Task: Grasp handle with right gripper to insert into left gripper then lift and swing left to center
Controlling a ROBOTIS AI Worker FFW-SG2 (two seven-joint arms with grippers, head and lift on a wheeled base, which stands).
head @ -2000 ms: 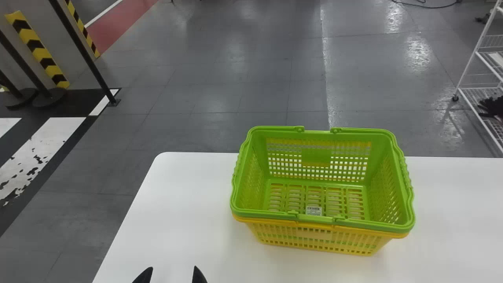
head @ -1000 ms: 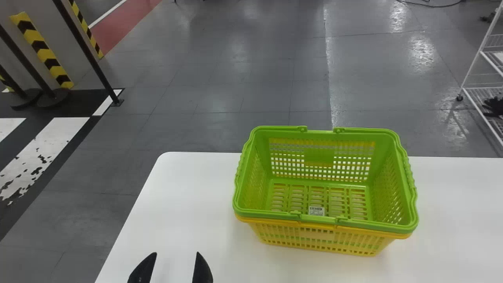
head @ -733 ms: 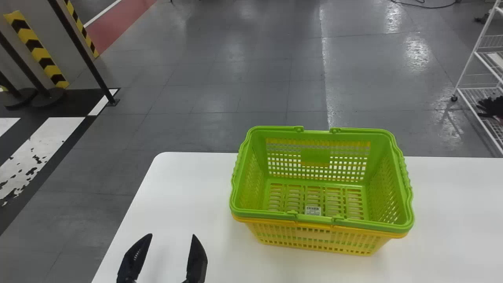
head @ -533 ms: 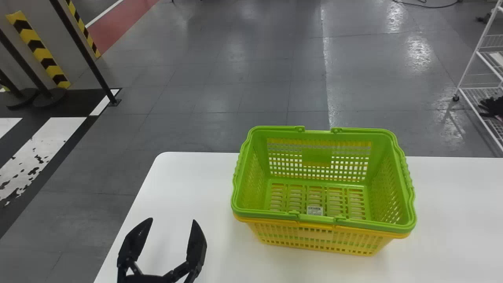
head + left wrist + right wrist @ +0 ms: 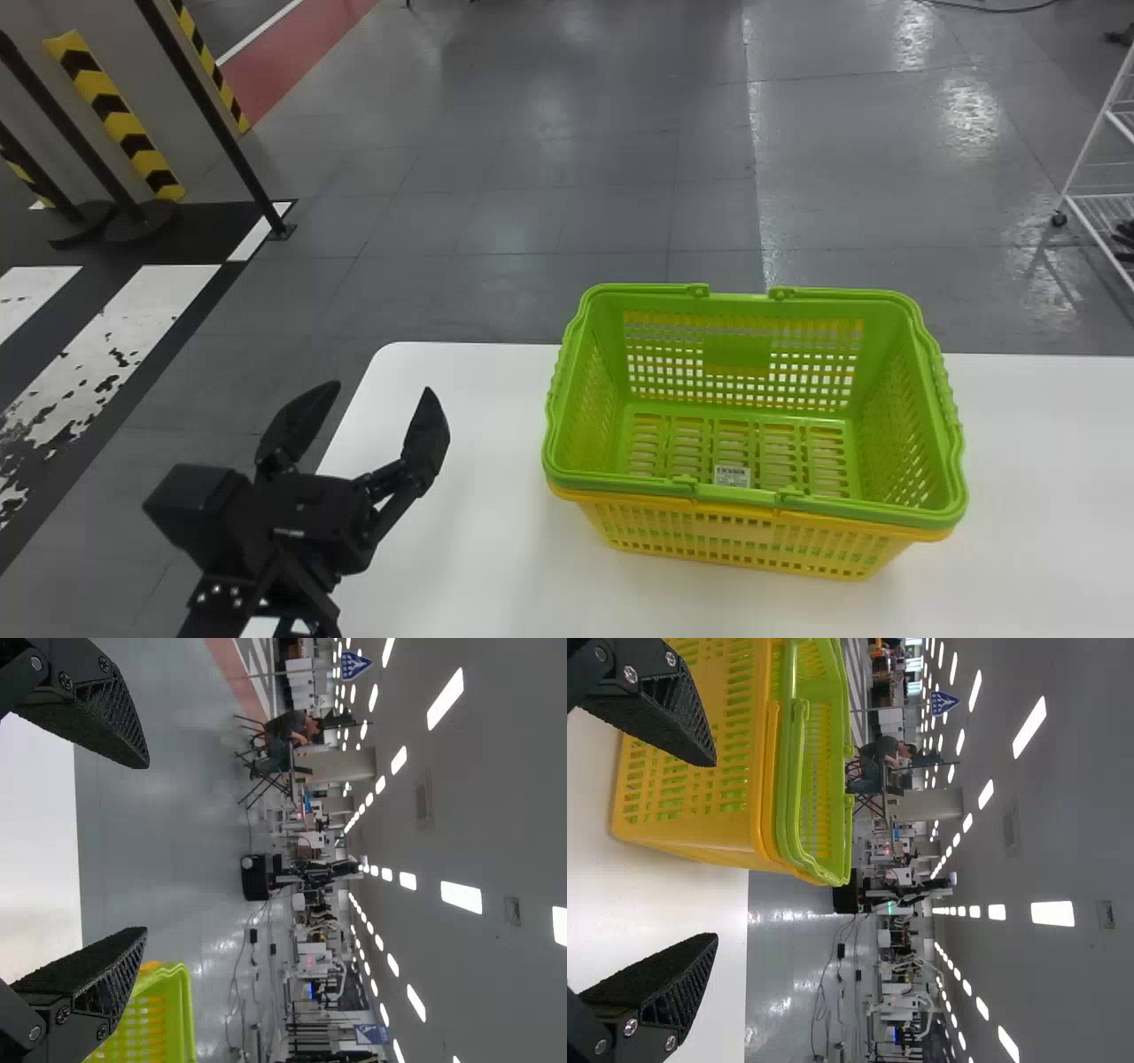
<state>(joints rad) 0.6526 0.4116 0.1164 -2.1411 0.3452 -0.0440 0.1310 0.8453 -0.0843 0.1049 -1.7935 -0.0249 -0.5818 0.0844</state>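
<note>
Head view: green basket [image 5: 611,478] sits nested inside yellow basket [image 5: 735,540], both on white table [image 5: 478,514], nearer its far edge. White label [image 5: 733,477] on the green basket's floor, by the near wall. Yellow rim shows just under the green one along the near side; more yellow behind the wall slots. Handle [image 5: 737,490] is folded down on the near side of the green basket's rim, unheld. Left gripper [image 5: 384,385] is well to the left of the baskets, over the table's left edge, fingers spread, nothing between them. In the left wrist view, the green basket's corner shows beyond one finger.

Right wrist view: right gripper [image 5: 716,850] also has fingers wide apart, holding nothing. It is on the near side of the baskets; one finger overlaps the yellow wall in the picture, contact can't be told.

Around: wire shelf [image 5: 1099,197] off at the right, dark item [image 5: 1125,232] on it; dark posts [image 5: 210,116] and striped guard [image 5: 111,106] at upper left, beyond the table. Cables [image 5: 824,983] on the floor behind.
</note>
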